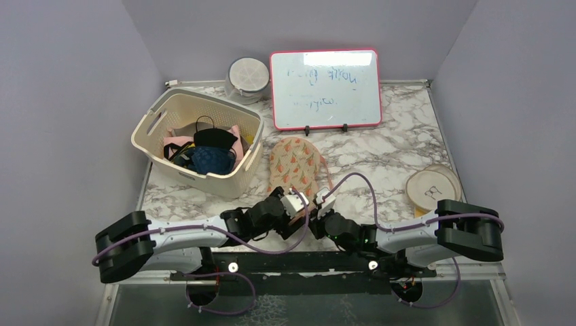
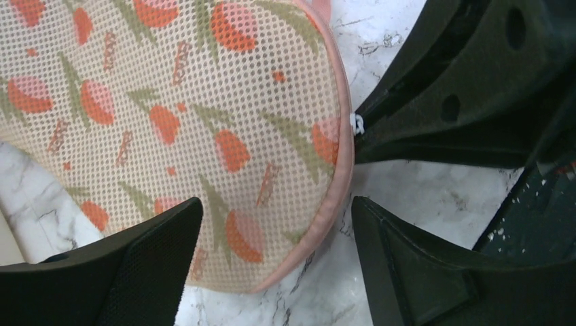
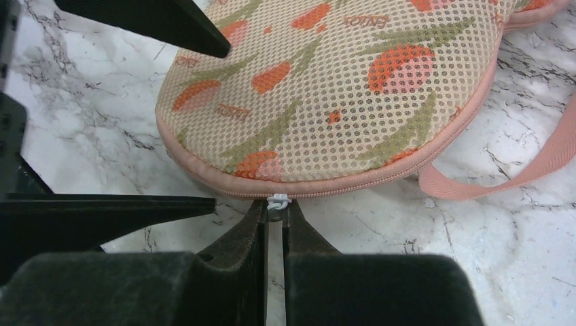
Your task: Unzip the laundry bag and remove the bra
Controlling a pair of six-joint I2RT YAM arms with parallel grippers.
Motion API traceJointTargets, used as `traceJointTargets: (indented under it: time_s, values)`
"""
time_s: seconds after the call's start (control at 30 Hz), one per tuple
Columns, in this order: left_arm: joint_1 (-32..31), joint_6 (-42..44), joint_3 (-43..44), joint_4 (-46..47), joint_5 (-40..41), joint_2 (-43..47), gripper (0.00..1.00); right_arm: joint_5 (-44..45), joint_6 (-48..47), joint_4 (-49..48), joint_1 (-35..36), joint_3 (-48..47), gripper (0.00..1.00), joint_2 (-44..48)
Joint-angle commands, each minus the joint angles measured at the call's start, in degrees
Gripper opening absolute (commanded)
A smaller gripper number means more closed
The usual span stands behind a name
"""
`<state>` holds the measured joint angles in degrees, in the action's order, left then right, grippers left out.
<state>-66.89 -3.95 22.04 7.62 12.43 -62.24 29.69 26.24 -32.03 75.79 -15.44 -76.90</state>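
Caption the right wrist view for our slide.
Right gripper pinches the white zipper pull on the peach, orange-printed mesh laundry bag.

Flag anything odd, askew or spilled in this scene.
Nothing spilled or damaged. The bag lies zipped shut, right gripper pinching its zipper pull, left gripper open over its edge. Only the basket sits askew.

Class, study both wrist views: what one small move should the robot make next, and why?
Probably close the left gripper on the laundry bag to anchor it. Its fingers stand open either side of the bag's pink edge, while the right gripper pinches the white zipper pull on a zip that looks shut.
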Motion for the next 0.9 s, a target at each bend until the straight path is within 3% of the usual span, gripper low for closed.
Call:
traceJointTargets:
  time_s: [0.0, 0.17, 0.5, 0.87]
  values:
    - [-0.4, 1.1, 3.3, 5.3, 2.0, -6.1, 0.68, -1.1, -0.2, 0.3, -0.1, 0.2, 0.01, 1.4]
    - [-0.4, -2.3, 3.7, 3.2, 8.7, -6.9, 0.36, -0.5, 1.3, 3.6, -0.6, -1.1, 0.01, 1.3]
    - [-0.4, -3.7, 3.5, -1.9, 9.3, -0.7, 0.0, -0.8, 5.9, 16.8, -5.3, -3.8, 0.01, 4.2]
    - [-0.4, -5.7, 4.3, -4.6, 8.4, 0.7, 0.0, -5.0, 5.8, 25.8, -16.0, -7.1, 0.01, 6.4]
